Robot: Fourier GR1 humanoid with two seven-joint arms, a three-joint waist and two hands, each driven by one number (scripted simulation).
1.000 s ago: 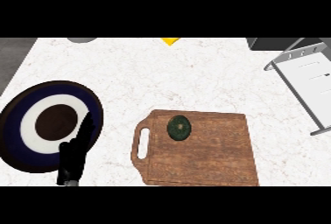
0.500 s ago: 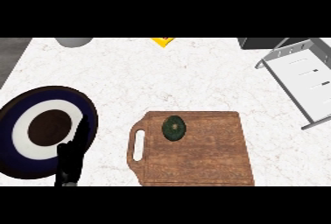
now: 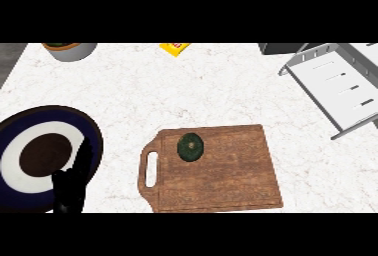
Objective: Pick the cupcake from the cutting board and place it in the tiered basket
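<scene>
A dark green cupcake [image 3: 190,146] stands on the wooden cutting board [image 3: 221,180], near its upper left corner, beside the handle slot. The white tiered basket [image 3: 336,85] lies at the upper right, partly cut by the view's edge. My left hand [image 3: 74,180] shows at the lower left with straight fingers pointing up, lying over the rim of a plate, well to the left of the board. No hand touches the cupcake. My right hand is out of view.
A large dark blue plate [image 3: 29,150] with a white ring and brown centre fills the left side. A grey pot [image 3: 70,50] sits at the top left and a yellow item [image 3: 175,48] at the top middle.
The view has shifted, so everything sits further left in the picture and more of the basket and the pot shows. The left hand stays by the plate. The cupcake has not moved on the board.
</scene>
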